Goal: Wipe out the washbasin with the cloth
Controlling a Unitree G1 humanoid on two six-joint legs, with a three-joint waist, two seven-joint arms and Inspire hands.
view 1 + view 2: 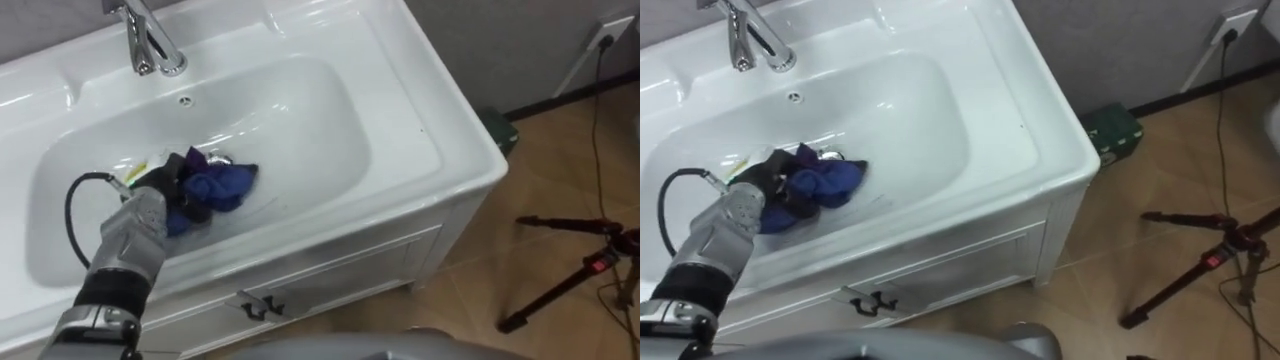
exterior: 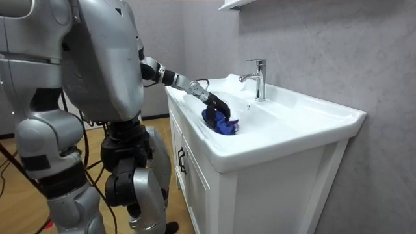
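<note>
Brightly, evenly lit from above; soft glare on the glossy basin (image 1: pixel 400 130), faint shadow under its near rim.

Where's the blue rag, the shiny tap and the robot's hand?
Crumpled blue cloth (image 1: pixel 228 184): left eye view, its bunched middle.
Shiny metal tap (image 1: pixel 146 40): left eye view, its upright stem.
Left hand (image 1: pixel 158 198): left eye view, its back, gripping the cloth.
</note>
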